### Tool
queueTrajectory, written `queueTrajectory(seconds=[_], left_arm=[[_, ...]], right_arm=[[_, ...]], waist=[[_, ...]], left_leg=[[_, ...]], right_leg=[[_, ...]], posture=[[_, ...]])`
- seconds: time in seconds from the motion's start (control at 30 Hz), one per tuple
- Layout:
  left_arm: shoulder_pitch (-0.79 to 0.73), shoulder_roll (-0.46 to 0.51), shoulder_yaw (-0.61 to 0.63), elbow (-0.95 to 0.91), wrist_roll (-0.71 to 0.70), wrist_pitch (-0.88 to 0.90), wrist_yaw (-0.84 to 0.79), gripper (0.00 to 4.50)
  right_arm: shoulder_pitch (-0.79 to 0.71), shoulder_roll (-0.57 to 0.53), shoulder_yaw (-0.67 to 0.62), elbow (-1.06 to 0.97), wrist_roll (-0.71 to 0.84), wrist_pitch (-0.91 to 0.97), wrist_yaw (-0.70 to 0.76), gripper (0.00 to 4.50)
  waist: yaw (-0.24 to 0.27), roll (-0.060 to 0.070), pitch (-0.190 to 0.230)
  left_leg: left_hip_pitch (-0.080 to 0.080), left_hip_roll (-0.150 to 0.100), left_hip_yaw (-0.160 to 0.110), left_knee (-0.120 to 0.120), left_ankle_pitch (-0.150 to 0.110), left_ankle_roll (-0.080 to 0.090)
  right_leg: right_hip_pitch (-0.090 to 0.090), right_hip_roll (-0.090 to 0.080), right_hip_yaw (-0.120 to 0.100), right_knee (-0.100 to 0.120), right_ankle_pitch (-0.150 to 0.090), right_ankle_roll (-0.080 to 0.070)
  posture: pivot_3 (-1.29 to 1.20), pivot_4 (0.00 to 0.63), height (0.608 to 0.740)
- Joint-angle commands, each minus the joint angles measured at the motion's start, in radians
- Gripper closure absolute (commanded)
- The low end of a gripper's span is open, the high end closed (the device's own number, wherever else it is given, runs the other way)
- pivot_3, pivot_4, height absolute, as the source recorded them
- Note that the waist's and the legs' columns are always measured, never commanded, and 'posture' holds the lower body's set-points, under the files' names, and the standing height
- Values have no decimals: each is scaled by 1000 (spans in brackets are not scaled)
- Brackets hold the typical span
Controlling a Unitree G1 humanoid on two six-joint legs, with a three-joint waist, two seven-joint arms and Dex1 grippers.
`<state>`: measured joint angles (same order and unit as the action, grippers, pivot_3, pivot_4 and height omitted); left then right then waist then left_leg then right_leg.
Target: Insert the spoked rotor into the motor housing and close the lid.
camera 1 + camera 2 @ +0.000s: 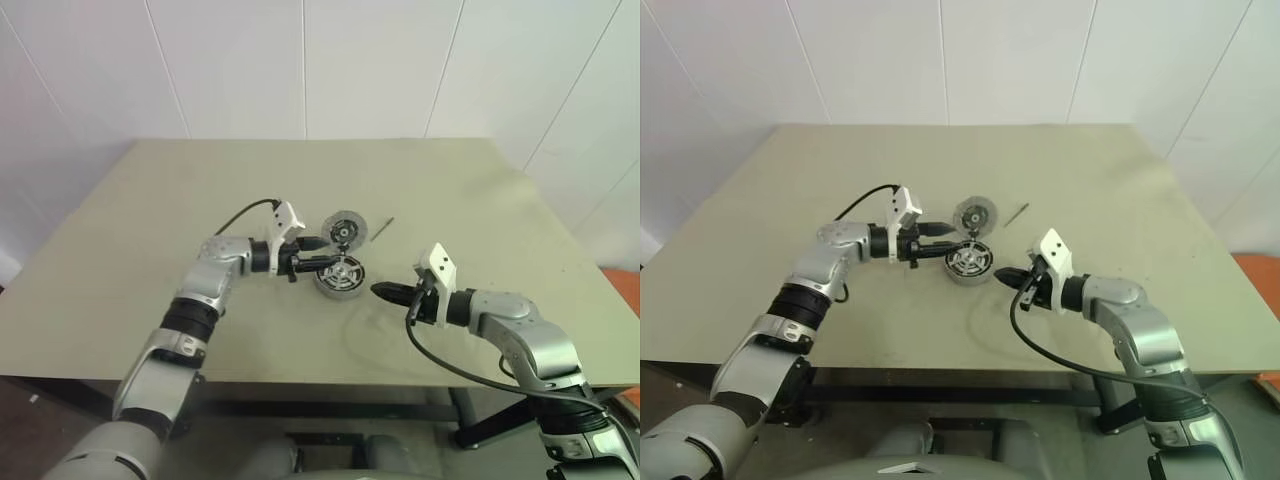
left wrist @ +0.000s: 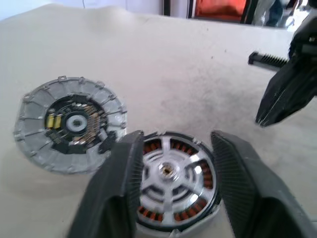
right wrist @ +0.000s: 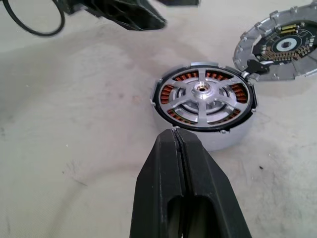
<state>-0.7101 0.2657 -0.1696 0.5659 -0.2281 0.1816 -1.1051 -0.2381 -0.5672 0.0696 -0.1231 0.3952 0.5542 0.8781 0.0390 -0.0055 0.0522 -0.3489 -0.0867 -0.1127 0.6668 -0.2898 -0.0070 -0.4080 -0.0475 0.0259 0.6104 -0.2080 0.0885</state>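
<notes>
The motor housing (image 1: 340,277) is a round silver puck near the table's middle. The spoked rotor (image 3: 203,90) sits inside it, its silver spokes lying over copper windings. The lid (image 1: 346,229), a flat ribbed disc with a dark circuit-board centre, stands tilted just behind the housing, and a dark tab on its edge meets the housing's rim. My left gripper (image 1: 322,251) is open at the housing's left rim, and its fingers (image 2: 119,188) frame the rotor in the left wrist view. My right gripper (image 1: 385,291) is shut and empty, pointing at the housing from the right, a short gap away.
A small dark pin (image 1: 383,227) lies on the beige table (image 1: 150,220) just right of the lid. White walls stand behind the table. The table's front edge runs close under both arms.
</notes>
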Motion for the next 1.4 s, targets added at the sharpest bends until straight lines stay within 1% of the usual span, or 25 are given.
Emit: queueTrajectory(seconds=[0.03, 0.1, 0.13, 0.27, 0.37, 0.53, 0.6, 0.7, 0.73, 0.8, 0.87, 0.93, 1.0, 1.07, 1.13, 1.27, 1.4], left_arm=[[5, -32, 8, 21, 10, -47, 22, 3495], [4, -63, 7, 53, 23, -84, 51, 4205], [0, -79, 8, 76, 29, -102, 61, 4492], [-26, -117, -2, 187, 86, -203, 123, 4492], [-62, -134, -2, 263, 134, -266, 204, 4492], [-74, -141, 3, 314, 153, -291, 220, 4492], [-63, -139, -16, 338, 179, -269, 232, 4492], [-5, -110, -115, 357, 262, -178, 143, 4492], [16, -98, -139, 350, 281, -167, 122, 4492], [42, -89, -140, 324, 280, -145, 122, 4492], [41, -99, -81, 281, 225, -127, 151, 4492], [31, -122, 3, 213, 130, -113, 152, 4492], [18, -143, 63, 158, 60, -92, 147, 4492], [2, -163, 103, 121, 8, -74, 144, 4492], [-6, -176, 121, 97, -17, -64, 142, 4492], [4, -193, 137, 41, -57, -25, 136, 4492], [63, -161, 153, -73, -112, 37, 111, 4492]], right_arm=[[-28, 5, -4, -5, 2, -19, 8, 4500], [-33, 5, -3, -3, 1, -18, 10, 4500], [-35, 5, -3, -3, 1, -18, 11, 4500], [-41, 5, -2, -9, 2, -13, 10, 4500], [-36, 8, -6, -23, 14, -10, 14, 4500], [-30, 7, -9, -26, 18, -14, 19, 4500], [-33, 10, -7, -22, 15, -17, 19, 4500], [-34, 13, -6, -23, 14, -18, 16, 4500], [-32, 13, -6, -24, 13, -17, 15, 4500], [-27, 13, -7, -30, 13, -17, 14, 4500], [-19, 12, -11, -35, 14, -16, 12, 4500], [-15, 13, -12, -35, 14, -18, 11, 4500], [-15, 16, -8, -32, 11, -20, 9, 4500], [-20, 21, -4, -28, 10, -21, 8, 4500], [-24, 25, -1, -26, 9, -21, 8, 4500], [-26, 35, 3, -32, 11, -18, 10, 4500], [-38, 43, 27, -33, 8, -17, 29, 4500]], waist=[[0, 0, 0], [0, 0, 0], [1, 0, 0], [0, 0, 0], [1, 0, 0], [0, 0, 0], [1, 0, 0], [1, -1, -2], [0, 0, -3], [-1, 1, -9], [-1, 2, -13], [-2, 1, -12], [-1, 2, -12], [0, 0, -10], [1, 0, -10], [0, 0, -10], [-3, 1, -10]], left_leg=[[0, 0, 0, 0, 0, 0], [0, 0, 0, 0, 0, 0], [0, 0, 0, 0, 0, 0], [1, 0, 0, 0, 0, 0], [1, 0, 0, 0, 0, 0], [0, 0, 0, 0, 0, 0], [1, 0, 0, 0, 0, 0], [2, 0, 0, 0, 0, 0], [4, 0, 0, 0, 0, 0], [11, 0, 0, -2, -1, 1], [14, 0, 0, -2, -1, 1], [13, 1, 0, -2, -1, 1], [13, 1, 0, -1, -1, 1], [10, 1, 0, -1, -1, 1], [9, 1, 0, 0, -1, 1], [6, 0, 0, -2, -1, 1], [5, 0, 1, -2, -1, 1]], right_leg=[[0, 0, 0, 0, 0, 0], [0, 0, 0, 0, 0, -1], [0, 0, 0, 0, 0, 0], [0, 0, 0, 0, 0, 0], [0, 0, 0, 1, 0, 0], [0, 0, 0, 0, 0, 1], [0, 0, 0, 0, 0, 1], [1, 0, 0, 1, 0, 1], [4, 0, 0, 1, -1, 1], [12, 0, 0, -1, -3, 3], [15, 0, 0, -1, -6, 1], [19, 0, 0, -1, -6, 1], [16, 0, -1, -2, -7, 1], [11, 0, -1, 0, -6, 1], [9, 0, -1, 1, -4, 5], [5, -1, 0, 0, -4, 5], [4, -1, 0, 0, -4, 4]], posture=[[0, 0, 740], [0, 0, 740], [0, 0, 740], [0, 0, 740], [0, 0, 740], [0, 0, 740], [0, 0, 740], [0, 0, 740], [0, 0, 740], [0, 0, 740], [0, 0, 740], [0, 0, 740], [0, 0, 740], [0, 0, 740], [0, 0, 740], [0, 0, 740], [0, 0, 740]])
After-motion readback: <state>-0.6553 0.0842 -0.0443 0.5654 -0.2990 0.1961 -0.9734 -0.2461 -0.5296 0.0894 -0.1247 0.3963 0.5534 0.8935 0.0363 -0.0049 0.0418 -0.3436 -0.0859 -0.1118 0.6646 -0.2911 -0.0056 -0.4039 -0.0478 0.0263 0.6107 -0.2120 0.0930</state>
